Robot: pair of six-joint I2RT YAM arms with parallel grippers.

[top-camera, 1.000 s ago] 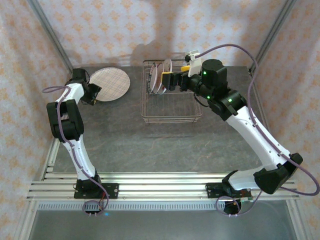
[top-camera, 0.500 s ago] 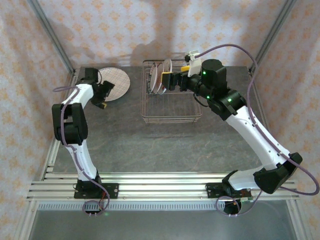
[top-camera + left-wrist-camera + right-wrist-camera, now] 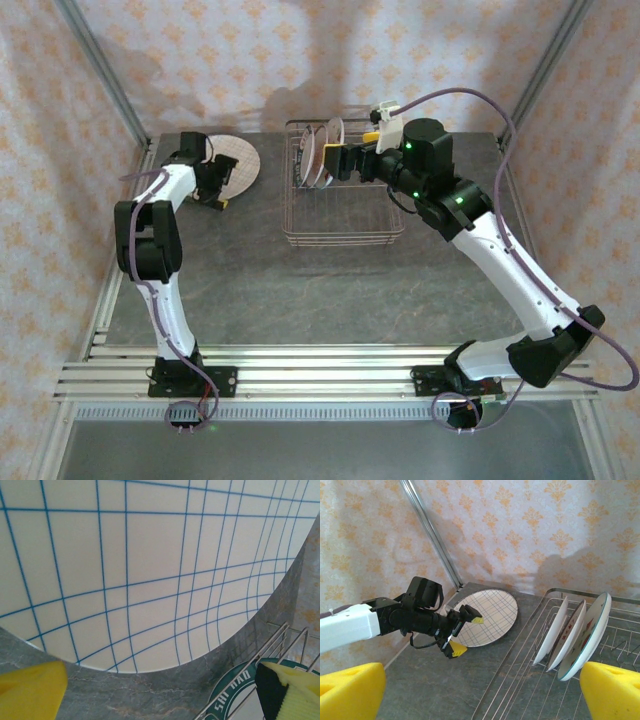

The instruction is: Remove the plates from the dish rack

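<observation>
Left claw [image 3: 220,185] is wide open, empty, by the checked plate [image 3: 242,160]. Right claw [image 3: 335,160] is wide open, empty, at the dish rack [image 3: 345,236].

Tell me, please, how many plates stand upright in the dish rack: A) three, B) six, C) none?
A: the right wrist view shows three plates standing on edge side by side in the dish rack.

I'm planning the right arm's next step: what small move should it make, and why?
Probably ease the right gripper forward around the teal-rimmed plate: its jaws are open, and that plate stands upright in the dish rack, nearest them.
</observation>
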